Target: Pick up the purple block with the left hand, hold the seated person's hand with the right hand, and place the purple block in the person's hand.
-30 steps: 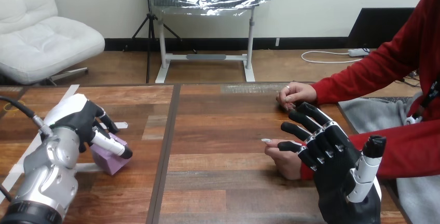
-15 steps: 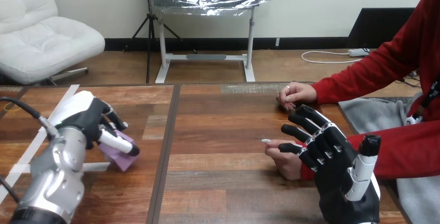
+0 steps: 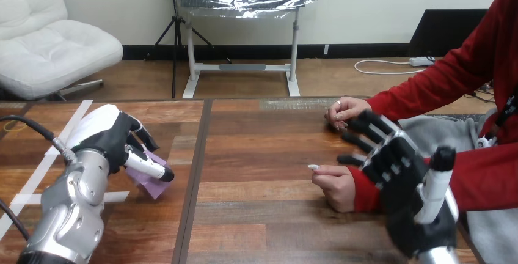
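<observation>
Grasp stage looks done on the left side of the frame: the left hand (image 3: pixel 113 135) has its fingers and thumb curled round the purple block (image 3: pixel 145 182), with the thumb lying across the block's upper face and the fingers tucked behind it. The block sits tilted in that grip at the mid-left of the frame, one corner pointing down toward the table (image 3: pixel 256 154) near the strips of white tape (image 3: pixel 74 115). Whether that corner is clear of the wood I cannot tell, so I'd judge the pick-up made or very nearly made. Over at the lower right, the right hand (image 3: pixel 400 172) is spread wide, fingers straight and fanned, thumb standing up. It hovers over the red sleeve (image 3: pixel 366 194) just behind the person's nearer hand (image 3: pixel 336 186). No finger curls round that hand or wrist, so there is no hold, and whether the palm touches the sleeve I cannot tell. The person's nearer hand rests on the table right of centre, loosely curled with its fingers pointing toward the frame's left, not turned palm-up to receive anything. The person's farther hand (image 3: pixel 345 110) lies on the table higher up, apart from the action. Left to do, as I read it: move the open right hand up and away from the person's nearer hand, carry the block across the wide stretch of table between the two sides, and set it in that hand.
</observation>
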Available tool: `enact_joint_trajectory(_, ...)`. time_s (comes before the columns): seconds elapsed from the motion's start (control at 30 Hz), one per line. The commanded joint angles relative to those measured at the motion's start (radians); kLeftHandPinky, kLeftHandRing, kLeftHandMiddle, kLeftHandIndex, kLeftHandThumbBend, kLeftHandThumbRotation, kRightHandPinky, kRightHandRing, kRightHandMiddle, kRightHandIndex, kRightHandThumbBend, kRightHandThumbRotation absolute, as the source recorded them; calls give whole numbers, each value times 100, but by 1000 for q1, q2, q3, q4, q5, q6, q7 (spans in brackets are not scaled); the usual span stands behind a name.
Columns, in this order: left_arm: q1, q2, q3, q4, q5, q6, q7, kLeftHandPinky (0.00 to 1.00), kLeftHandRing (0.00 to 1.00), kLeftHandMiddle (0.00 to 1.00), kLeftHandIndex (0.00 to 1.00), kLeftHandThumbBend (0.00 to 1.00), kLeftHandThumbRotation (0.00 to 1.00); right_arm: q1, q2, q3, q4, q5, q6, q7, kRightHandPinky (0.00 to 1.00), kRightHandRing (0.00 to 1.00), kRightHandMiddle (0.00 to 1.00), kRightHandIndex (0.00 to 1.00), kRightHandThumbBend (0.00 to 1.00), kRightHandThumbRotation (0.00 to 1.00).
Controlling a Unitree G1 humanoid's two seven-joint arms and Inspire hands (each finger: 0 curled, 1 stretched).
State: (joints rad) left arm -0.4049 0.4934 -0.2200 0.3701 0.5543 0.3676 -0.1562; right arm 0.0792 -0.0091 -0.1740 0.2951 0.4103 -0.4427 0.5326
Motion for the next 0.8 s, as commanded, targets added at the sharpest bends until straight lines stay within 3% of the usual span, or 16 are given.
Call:
enact_joint_trajectory(0.0, -22, 7, 31, -83, -6, -12, 24, 32, 39, 45, 45, 75, 0, -105, -27, -15, 1, -18, -49, -8, 69, 81, 82, 81, 100, 99)
enact_joint_trajectory(0.3, -4, 3, 43, -163, -16, 22, 3, 32, 39, 45, 46, 74, 0, -164, -75, -39, 3, -108, -110, -86, 73, 81, 82, 81, 99, 100)
enact_joint_trajectory(0.77, 14, 5, 54, -226, -35, 28, -2, 25, 32, 40, 46, 74, 0, -242, -159, -78, -101, -163, -106, -202, 75, 81, 81, 81, 88, 100)
